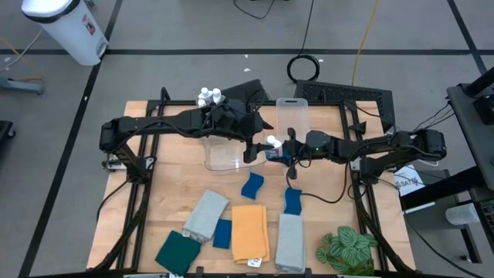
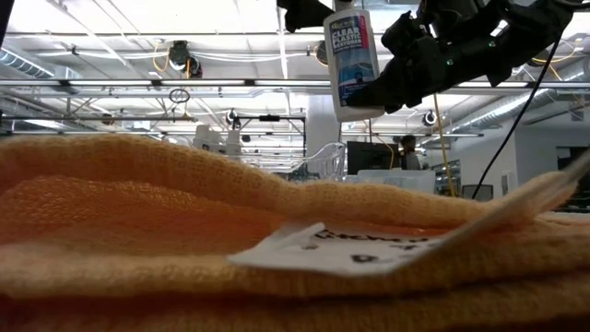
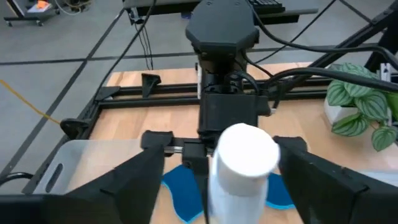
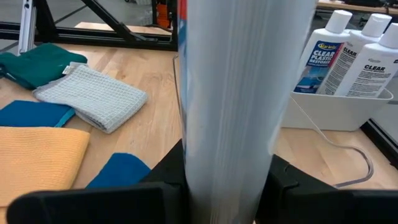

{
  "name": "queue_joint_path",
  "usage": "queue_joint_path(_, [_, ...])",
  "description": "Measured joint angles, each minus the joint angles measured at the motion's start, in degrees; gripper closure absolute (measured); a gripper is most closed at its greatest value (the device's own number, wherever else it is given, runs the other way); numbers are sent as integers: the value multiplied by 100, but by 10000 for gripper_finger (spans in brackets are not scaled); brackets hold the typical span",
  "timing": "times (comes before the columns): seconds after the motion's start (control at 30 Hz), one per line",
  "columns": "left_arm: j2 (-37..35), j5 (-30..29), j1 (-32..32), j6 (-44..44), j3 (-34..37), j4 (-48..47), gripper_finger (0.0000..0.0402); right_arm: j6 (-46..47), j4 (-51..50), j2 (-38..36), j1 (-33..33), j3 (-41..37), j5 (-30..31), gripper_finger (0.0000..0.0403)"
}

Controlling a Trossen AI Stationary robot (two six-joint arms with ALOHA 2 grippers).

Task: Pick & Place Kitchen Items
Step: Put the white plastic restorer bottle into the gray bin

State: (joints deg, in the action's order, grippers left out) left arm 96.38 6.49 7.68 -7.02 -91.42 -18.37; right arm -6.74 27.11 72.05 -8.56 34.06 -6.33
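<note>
A small white bottle (image 1: pixel 272 142) with a blue label is held upright in the air over the table's middle; it also shows in the low view (image 2: pixel 350 60). My right gripper (image 1: pixel 281 151) comes from the table's right and is shut on it. My left gripper (image 1: pixel 253 147) comes from the left and is open. Its two fingers (image 3: pixel 130 180) stand on either side of the bottle's white cap (image 3: pixel 247 152) without touching. Grey, orange, blue and dark green cloths (image 1: pixel 249 230) and two blue sponges (image 1: pixel 252 185) lie flat on the table's near half. My right gripper pinches the bottle's body (image 4: pixel 227 124) between its two fingers (image 4: pixel 283 183), about its middle to lower part. The fingers come level from the table's right side (image 2: pixel 401 78). The bottle stands upright in the hold, cap up, lifted clear of the table.
A clear bin (image 1: pixel 228 154) sits under the left gripper, and another clear piece (image 1: pixel 293 116) lies beyond. More white bottles (image 1: pixel 209 96) stand in a bin at the far left (image 4: pixel 348 56). A leafy plant (image 1: pixel 347 249) stands at the near right corner.
</note>
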Motion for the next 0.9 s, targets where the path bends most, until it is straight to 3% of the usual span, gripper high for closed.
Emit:
queue_joint_path(0.43, [44, 254, 5, 100, 0, -5, 274, 16, -16, 0, 0, -2, 10, 317])
queue_joint_path(0.5, [44, 229, 4, 88, 0, 6, 286, 22, 15, 0, 0, -2, 42, 306])
queue_joint_path(0.73, [-441, -784, 2, 333, 9, -287, 286, 122, 77, -37, 0, 7, 821, 177])
queue_joint_path(0.9, [-926, -1963, 37, 564, 9, -822, 286, -53, -124, -199, 10, -2, 771, 91])
